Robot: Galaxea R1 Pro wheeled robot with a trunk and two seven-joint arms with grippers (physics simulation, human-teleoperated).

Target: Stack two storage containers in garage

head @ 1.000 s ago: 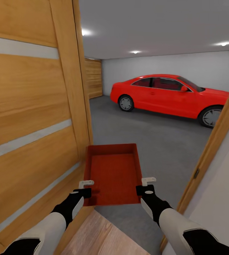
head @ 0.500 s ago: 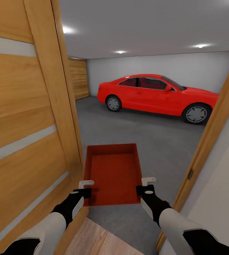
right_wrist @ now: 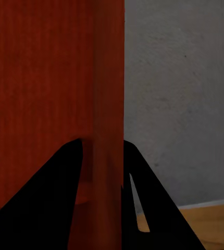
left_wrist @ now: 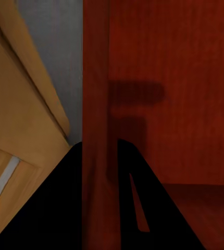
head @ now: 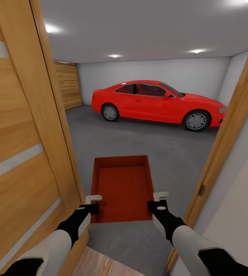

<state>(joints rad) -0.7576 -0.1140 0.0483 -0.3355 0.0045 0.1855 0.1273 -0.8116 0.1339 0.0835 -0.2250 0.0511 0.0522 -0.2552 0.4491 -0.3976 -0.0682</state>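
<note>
Both fingers (head: 93, 203) (head: 156, 200) clamped on one storage container (head: 123, 188) above garage floor (head: 139, 142).

The storage container (head: 123, 188) looks matt with a finely ribbed bottom; door (head: 20, 145) grained wood, floor (head: 147, 142) matt concrete, car (head: 154, 101) glossy.

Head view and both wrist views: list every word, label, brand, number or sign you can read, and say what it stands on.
None can be read in any view.
The storage container, held at its side walls by the left gripper and the right gripper, is plain red-orange, with no label.
The red car shows no badge or plate that can be made out.
The wooden door bears only pale stripes, no lettering.
</note>
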